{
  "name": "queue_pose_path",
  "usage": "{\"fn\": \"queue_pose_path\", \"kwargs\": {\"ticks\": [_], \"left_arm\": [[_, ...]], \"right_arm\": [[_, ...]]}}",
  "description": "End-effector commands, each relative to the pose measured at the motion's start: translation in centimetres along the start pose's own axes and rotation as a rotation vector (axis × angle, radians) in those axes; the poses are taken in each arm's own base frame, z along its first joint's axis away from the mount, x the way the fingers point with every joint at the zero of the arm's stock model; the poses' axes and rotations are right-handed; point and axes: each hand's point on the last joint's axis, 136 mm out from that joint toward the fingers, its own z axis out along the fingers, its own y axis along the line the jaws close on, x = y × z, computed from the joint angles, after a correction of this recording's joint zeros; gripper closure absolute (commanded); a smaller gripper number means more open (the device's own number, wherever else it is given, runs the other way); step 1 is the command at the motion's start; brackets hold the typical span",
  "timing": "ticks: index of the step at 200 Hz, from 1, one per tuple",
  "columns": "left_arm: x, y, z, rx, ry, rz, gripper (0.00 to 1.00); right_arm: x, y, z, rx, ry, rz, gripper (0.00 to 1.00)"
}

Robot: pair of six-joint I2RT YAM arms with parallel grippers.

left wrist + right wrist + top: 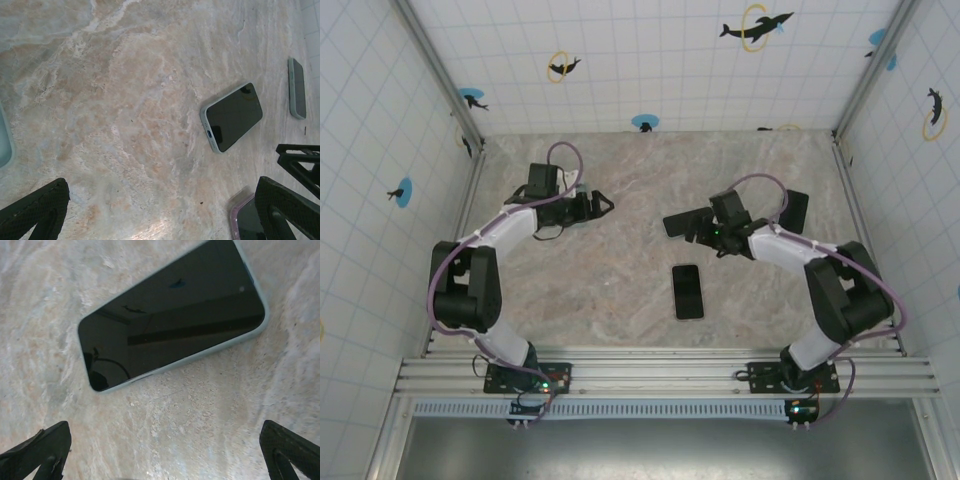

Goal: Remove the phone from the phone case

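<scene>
A phone (170,315) with a dark screen, in a pale blue-green phone case (260,326), lies flat on the marble table. My right gripper (165,452) stands open just short of it, nothing between its fingers. From above, this phone (671,222) is right of centre, with the right gripper (698,232) at its right end. My left gripper (600,205) hangs open and empty over bare table at the left. Beyond the left gripper (160,212), the left wrist view shows a pale-cased phone (232,117).
A second dark phone (688,291) lies face up near the table's middle front. A third (795,210) lies behind the right arm. A pink-cased phone corner (245,220) and an edge-on phone (297,87) show at right. Tiled walls enclose the table.
</scene>
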Motion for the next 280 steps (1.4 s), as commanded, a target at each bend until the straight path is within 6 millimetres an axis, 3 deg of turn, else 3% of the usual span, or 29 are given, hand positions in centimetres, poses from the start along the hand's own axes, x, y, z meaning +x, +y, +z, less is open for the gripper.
{"fn": "queue_pose_path", "kwargs": {"ticks": [1,156,232,280], "left_arm": [[-0.1,-0.2,0.2,-0.004,0.012,0.033,0.02],[2.0,1.2,0.2,-0.058,0.089,0.067,0.02],[2.9,1.5,0.4,-0.059,0.113,0.063,0.02],[3.1,1.6,0.6,-0.06,0.127,0.067,0.02]], "right_arm": [[-0.9,0.5,0.8,0.049,-0.026,0.099,0.01],[-4.7,2.4,7.0,0.144,-0.051,0.15,0.01],[-5.9,-0.1,9.3,0.416,-0.065,0.197,0.01],[-5.6,-0.4,10.8,0.53,-0.052,0.191,0.01]]}}
